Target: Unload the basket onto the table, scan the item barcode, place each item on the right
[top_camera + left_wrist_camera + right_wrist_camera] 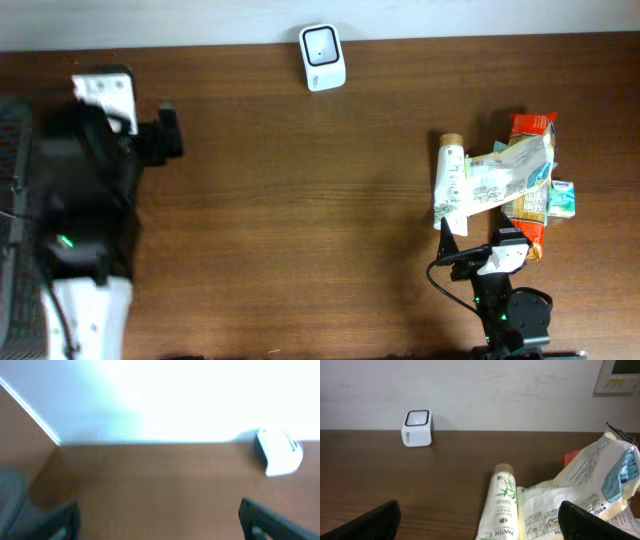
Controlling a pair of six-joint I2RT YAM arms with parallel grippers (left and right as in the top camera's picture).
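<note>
Far left: left gripper (172, 130), fingers (50, 522) spread wide, holding nothing, over bare table (300, 220). Toward the middle, at the far edge: white scanner (322, 57), window facing up, well apart from everything else. Further right: the items, heaped together. First a tube (450, 185), lying with its tan cap toward the far edge; beside it, a crinkled white pouch (505, 170); behind, an orange packet (530, 128); at the right end, a teal packet (563, 197). Near the tube's lower end: right gripper (485, 245), fingers (375, 520) splayed, gripping nothing.
</note>
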